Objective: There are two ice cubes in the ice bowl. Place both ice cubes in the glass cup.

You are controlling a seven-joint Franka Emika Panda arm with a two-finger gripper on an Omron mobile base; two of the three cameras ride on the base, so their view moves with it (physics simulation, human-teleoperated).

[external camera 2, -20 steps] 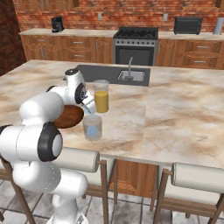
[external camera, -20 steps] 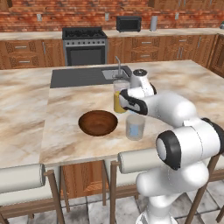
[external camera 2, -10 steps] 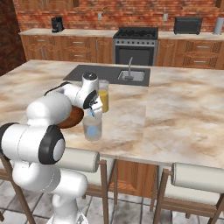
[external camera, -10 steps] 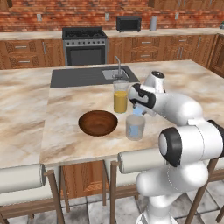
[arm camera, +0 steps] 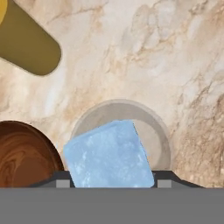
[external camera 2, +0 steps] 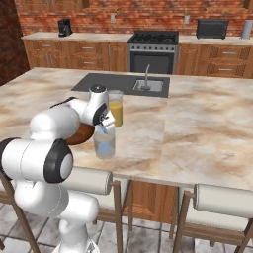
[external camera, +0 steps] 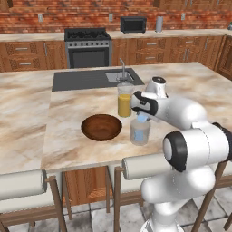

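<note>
Wooden and dark brown, the ice bowl lies leftmost on the marble counter; we see no cube inside it from the left base view. Right of the bowl stands the glass cup, with a taller glass of orange liquid just behind it. Above the cup's mouth we find the gripper, its jaws pinching one pale blue ice cube, which the hand view shows directly over the rim; a second cube appears to rest inside the cup
</note>
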